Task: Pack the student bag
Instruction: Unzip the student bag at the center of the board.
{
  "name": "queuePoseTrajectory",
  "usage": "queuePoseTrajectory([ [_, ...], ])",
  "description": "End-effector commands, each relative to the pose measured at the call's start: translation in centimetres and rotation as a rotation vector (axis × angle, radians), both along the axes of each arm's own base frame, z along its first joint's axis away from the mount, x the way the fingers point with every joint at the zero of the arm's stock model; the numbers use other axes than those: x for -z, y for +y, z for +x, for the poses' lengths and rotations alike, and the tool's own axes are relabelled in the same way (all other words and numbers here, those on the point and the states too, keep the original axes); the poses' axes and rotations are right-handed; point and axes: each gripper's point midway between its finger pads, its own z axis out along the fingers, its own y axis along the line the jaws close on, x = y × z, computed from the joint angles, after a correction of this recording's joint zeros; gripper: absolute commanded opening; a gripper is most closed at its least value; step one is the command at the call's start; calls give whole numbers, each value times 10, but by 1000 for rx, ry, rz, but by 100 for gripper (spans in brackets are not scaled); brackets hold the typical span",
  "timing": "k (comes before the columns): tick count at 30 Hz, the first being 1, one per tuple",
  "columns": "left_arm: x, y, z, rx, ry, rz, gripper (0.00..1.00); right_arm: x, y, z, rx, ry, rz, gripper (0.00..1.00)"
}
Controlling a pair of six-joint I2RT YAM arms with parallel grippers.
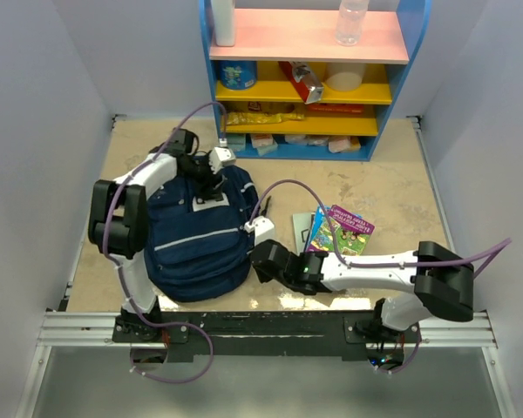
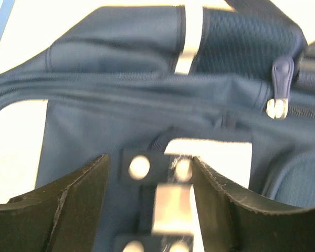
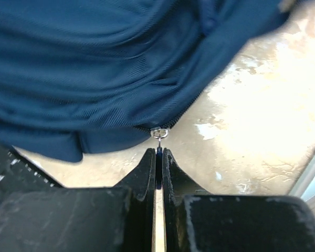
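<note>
On the left of the table, your left gripper hangs over the top end of the student bag. Its fingers are spread to either side of a studded tab and, as far as you can tell, grip nothing. That looks like a stance for pinning or lifting the fabric. The bag lies flat, left of centre, just ahead of the arm bases. At its right edge, your right gripper has its fingers pressed together on the zipper pull, low and side-on, probably so the slider can be drawn along the seam. Further right, the books lie beside that arm, likely the things to pack.
</note>
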Motion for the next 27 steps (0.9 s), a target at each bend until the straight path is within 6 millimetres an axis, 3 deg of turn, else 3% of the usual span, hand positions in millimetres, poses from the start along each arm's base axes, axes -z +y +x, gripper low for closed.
queuePoseTrajectory([
  [1,-1,81,-30,-154,107,117,70,-14,-4,19,63,29,53,0],
  [4,-27,104,-46,-177,120,85,73,-18,-7,49,88,9,55,0],
  [5,-42,113,-50,-193,100,78,75,-29,-1,59,91,-13,68,0],
  [6,-53,114,-50,-158,71,70,84,-25,-2,71,103,-19,46,0],
  [7,-61,114,-63,-136,98,55,100,-26,-1,77,89,-33,26,0],
  [8,-75,118,-66,-127,73,35,100,-34,7,86,82,-42,40,0],
  [9,-90,113,-67,-43,13,3,100,-28,6,97,84,-43,17,0],
  [10,-98,108,-87,6,45,-13,100,-27,8,104,84,-42,21,0],
  [11,-103,104,-91,113,-16,-11,100,-32,10,115,89,-41,34,0],
  [12,-106,92,-109,166,6,-68,100,-25,10,121,85,-38,14,0],
  [13,-109,86,-116,214,-27,-74,100,-32,14,128,85,-49,30,0],
  [14,-95,81,-128,274,-25,-69,100,-32,13,135,80,-52,31,0],
  [16,-83,63,-132,361,-83,-28,100,-35,18,142,76,-60,40,0],
  [17,-64,55,-141,385,-54,-2,100,-35,18,145,70,-60,39,0],
  [18,-65,43,-121,405,-175,13,100,-37,20,145,61,-62,45,0],
  [20,-63,35,-107,395,-246,-19,100,-40,23,146,52,-68,57,0],
  [21,-61,33,-86,385,-302,-17,100,-40,25,145,45,-65,61,0],
  [23,-58,36,-64,371,-313,18,100,-41,26,144,40,-66,72,0],
  [24,-39,39,-57,365,-258,33,100,-42,28,143,33,-63,82,0],
  [26,-26,47,-44,351,-225,84,100,-42,30,142,24,-61,93,0],
  [27,-9,49,-41,345,-182,89,100,-42,31,142,19,-58,96,0],
])
